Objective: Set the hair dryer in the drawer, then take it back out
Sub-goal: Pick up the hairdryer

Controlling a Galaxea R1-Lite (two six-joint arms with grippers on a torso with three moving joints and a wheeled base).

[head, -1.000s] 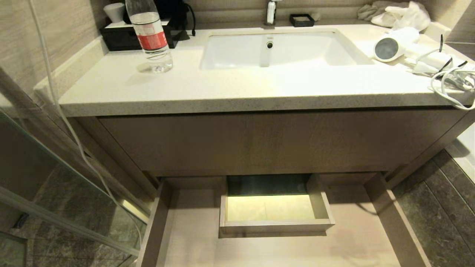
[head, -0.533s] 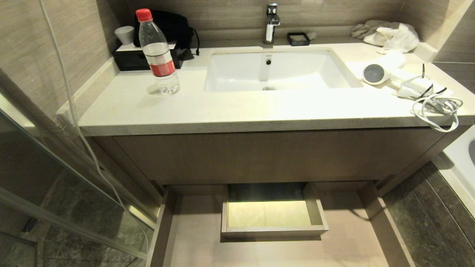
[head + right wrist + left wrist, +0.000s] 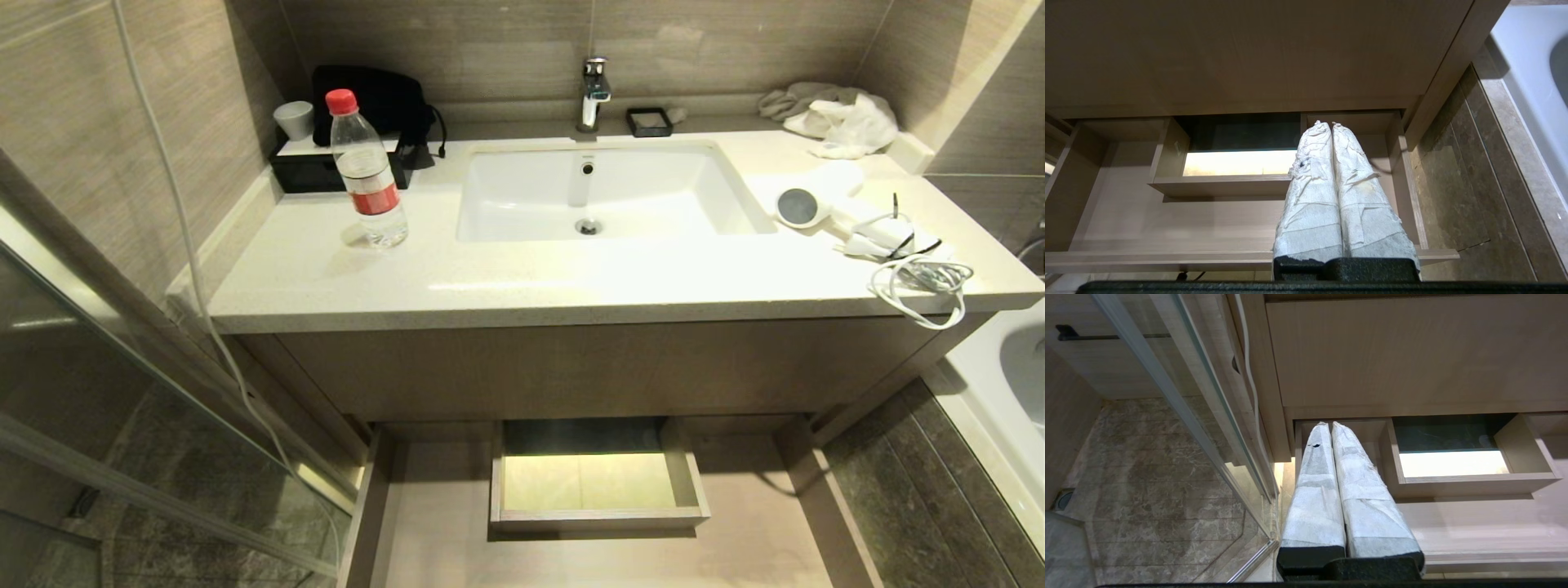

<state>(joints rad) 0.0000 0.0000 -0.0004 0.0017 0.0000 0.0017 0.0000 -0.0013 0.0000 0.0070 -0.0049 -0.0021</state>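
Flanking the sink (image 3: 522, 175), bottle (image 3: 369, 171) and hair dryer (image 3: 816, 200); both hands pressed together.

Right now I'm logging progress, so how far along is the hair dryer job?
Done: the drawer under the sink already stands pulled open. In hand: nothing; the left hand and the right hand are both shut and empty, low in front of the drawer. Left: the hair dryer lies on the counter with its cord coiled beside it, so putting it in and taking it out both remain.
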